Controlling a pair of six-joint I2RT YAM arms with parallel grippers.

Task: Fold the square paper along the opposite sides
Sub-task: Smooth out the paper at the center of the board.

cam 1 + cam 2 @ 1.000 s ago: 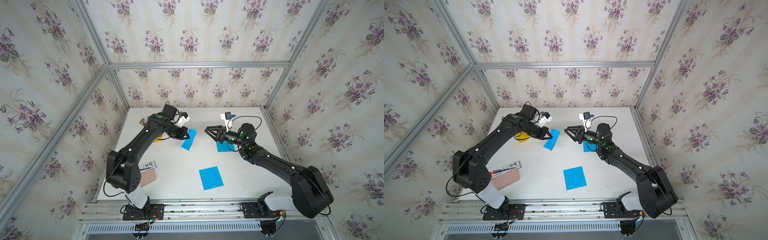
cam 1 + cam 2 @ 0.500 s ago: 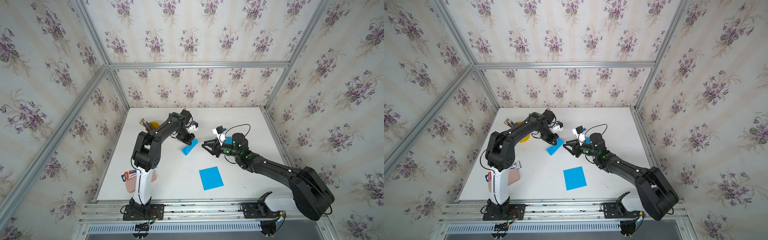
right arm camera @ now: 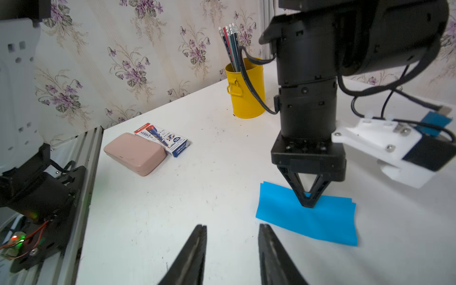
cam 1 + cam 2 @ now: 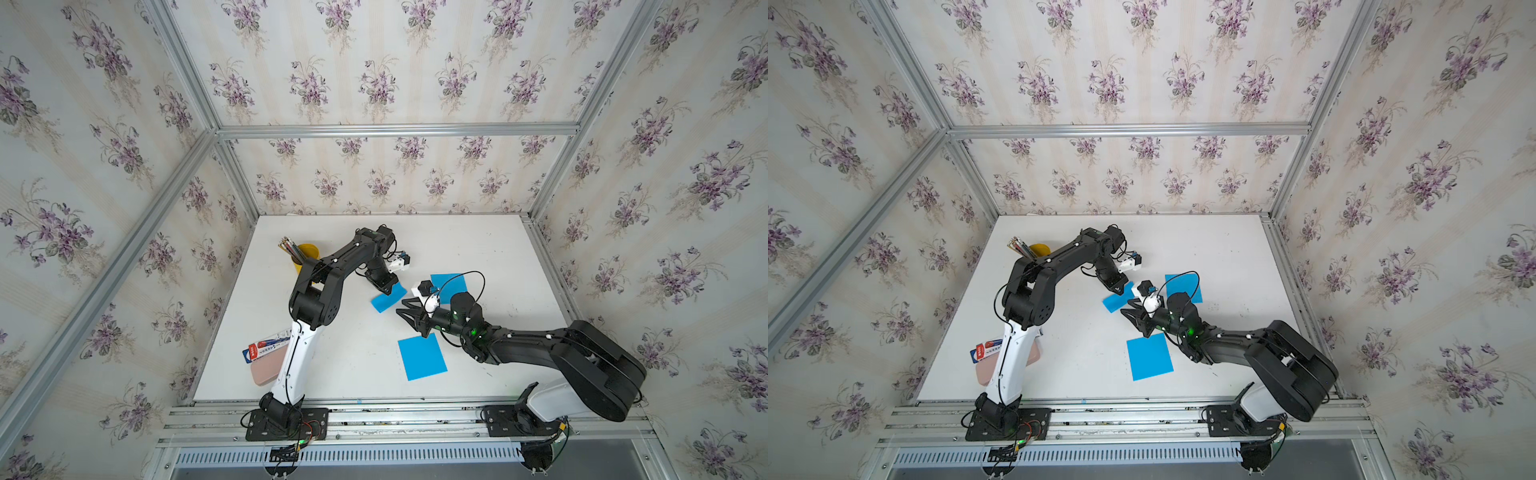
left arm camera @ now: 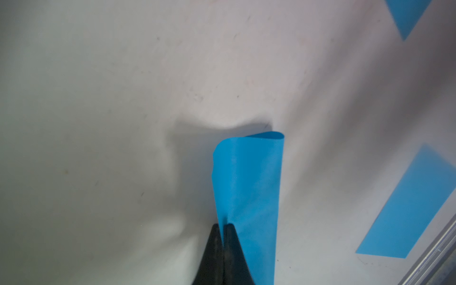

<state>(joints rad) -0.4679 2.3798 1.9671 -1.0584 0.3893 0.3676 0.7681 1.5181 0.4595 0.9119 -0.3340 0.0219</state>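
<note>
Right wrist view: left gripper (image 3: 308, 203), jaws closed together, presses its tips down on the folded paper (image 3: 283, 219) lying mid-way across the table (image 3: 197, 192); right gripper (image 3: 232, 225) points at it from just beside, jaws partly apart, holding nothing.

A white table (image 4: 478, 249) carries a yellow pencil cup (image 4: 308, 252). Well in front of the cup lie a pink case (image 4: 264, 372) and a pencil box (image 4: 268, 348), touching. Right of the cup lies a folded blue paper (image 4: 384, 300), farther right a blue sheet (image 4: 455, 284), and left and forward of it a flat blue square (image 4: 422, 356)
</note>
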